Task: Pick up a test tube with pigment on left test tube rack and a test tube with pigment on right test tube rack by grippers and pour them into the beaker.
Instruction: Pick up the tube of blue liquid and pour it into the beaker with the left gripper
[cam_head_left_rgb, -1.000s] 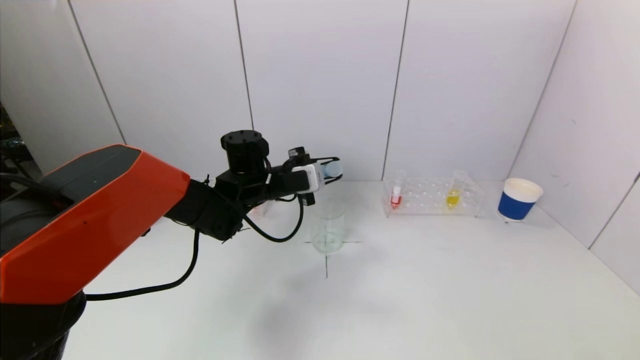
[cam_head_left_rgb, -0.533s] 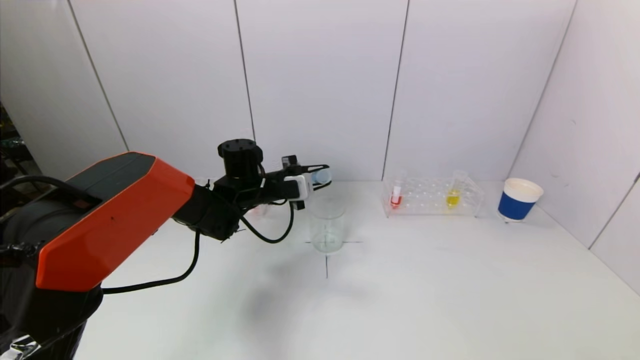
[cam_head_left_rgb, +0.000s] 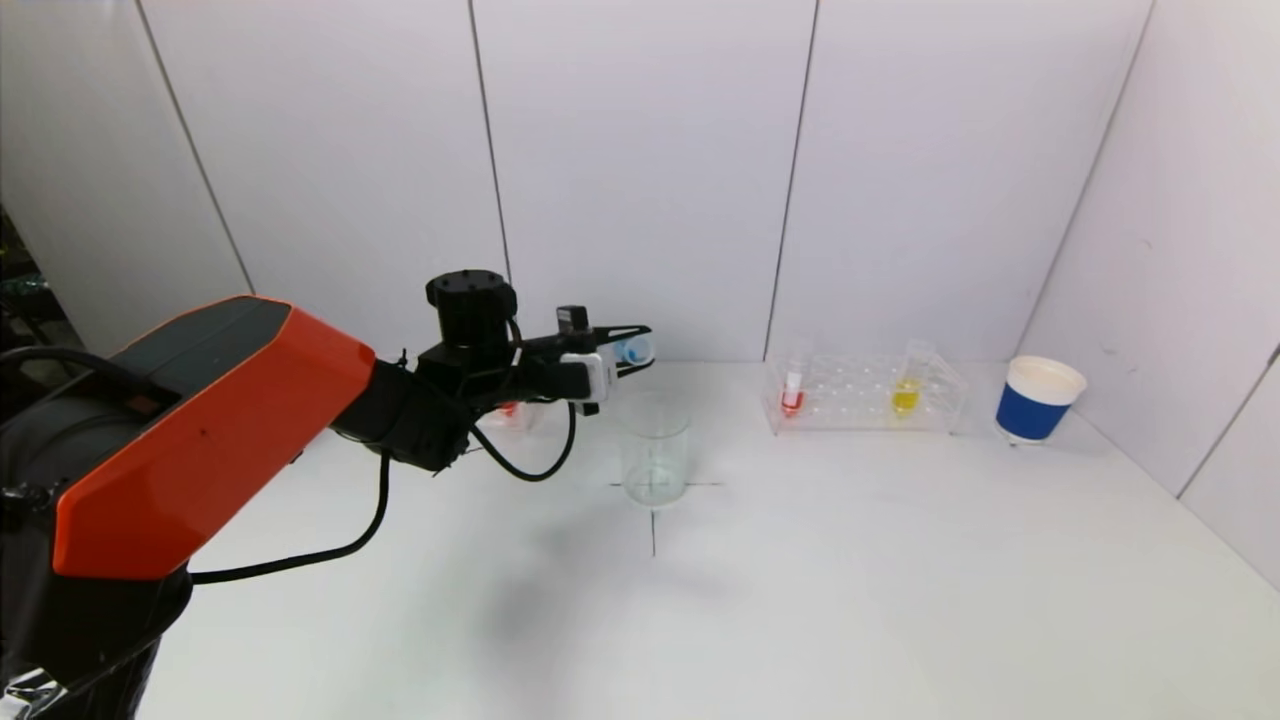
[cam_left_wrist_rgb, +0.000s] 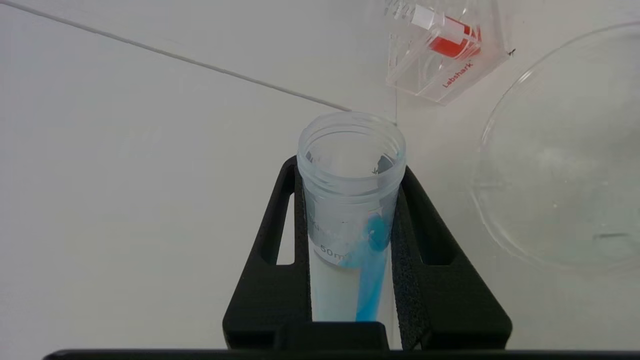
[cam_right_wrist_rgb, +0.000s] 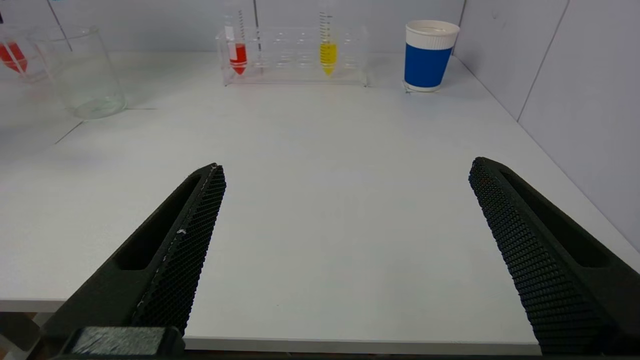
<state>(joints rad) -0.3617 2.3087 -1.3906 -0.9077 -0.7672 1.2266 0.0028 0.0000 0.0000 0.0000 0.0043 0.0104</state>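
Observation:
My left gripper (cam_head_left_rgb: 630, 350) (cam_left_wrist_rgb: 350, 200) is shut on a clear test tube (cam_head_left_rgb: 634, 349) (cam_left_wrist_rgb: 350, 210) with a streak of blue pigment inside, held tipped almost level. It hangs above and just left of the glass beaker (cam_head_left_rgb: 655, 455) (cam_left_wrist_rgb: 565, 150) (cam_right_wrist_rgb: 80, 72). The left test tube rack (cam_head_left_rgb: 515, 415) (cam_left_wrist_rgb: 440, 55) behind the arm holds a red tube. The right test tube rack (cam_head_left_rgb: 865, 392) (cam_right_wrist_rgb: 292, 55) holds a red tube (cam_head_left_rgb: 792, 392) (cam_right_wrist_rgb: 238, 56) and a yellow tube (cam_head_left_rgb: 906, 392) (cam_right_wrist_rgb: 328, 52). My right gripper (cam_right_wrist_rgb: 345, 210) stands open over the table's near edge, out of the head view.
A blue and white paper cup (cam_head_left_rgb: 1038, 398) (cam_right_wrist_rgb: 429, 54) stands right of the right rack. White walls close the back and right side. A black cross (cam_head_left_rgb: 653, 500) is marked on the white table under the beaker.
My left gripper has drawn back to the left and a little lower with the tube, from over the beaker's mouth to beside it. The right gripper has not moved.

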